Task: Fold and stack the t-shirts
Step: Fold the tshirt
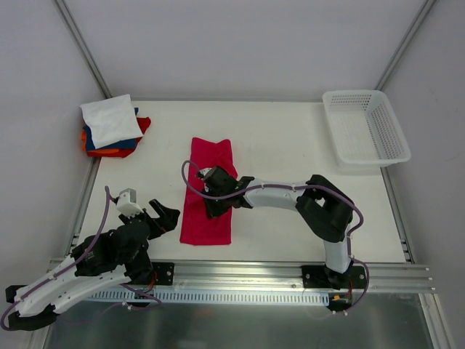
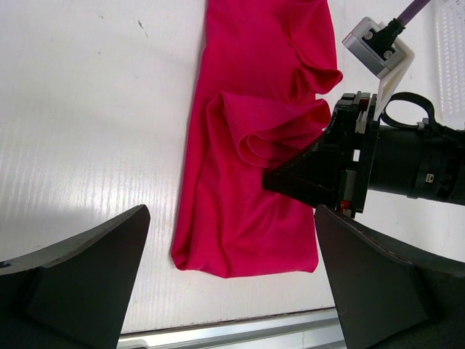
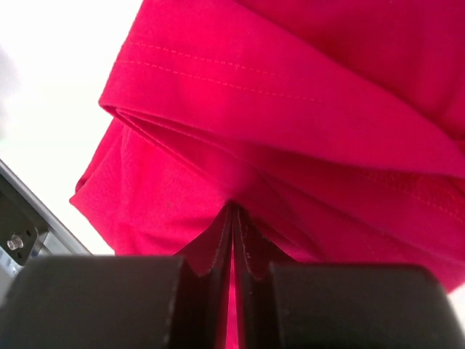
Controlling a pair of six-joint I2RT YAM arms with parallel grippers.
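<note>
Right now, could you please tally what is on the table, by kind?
Crimson t-shirt, laid out mid-table: 1
Folded t-shirts in the far-left stack: 4, going by the colours showing (white, blue, orange, red)
Mesh basket: 1
Total: 6

Right arm (image 1: 276, 195) extended across its front, elbow bent; right gripper (image 3: 234, 222) angled downward, fingers pinched together on a fold of the red t-shirt (image 3: 290, 109). Left arm (image 1: 94, 254) folded low; left gripper (image 1: 164, 212) spread wide, holding nothing.
</note>
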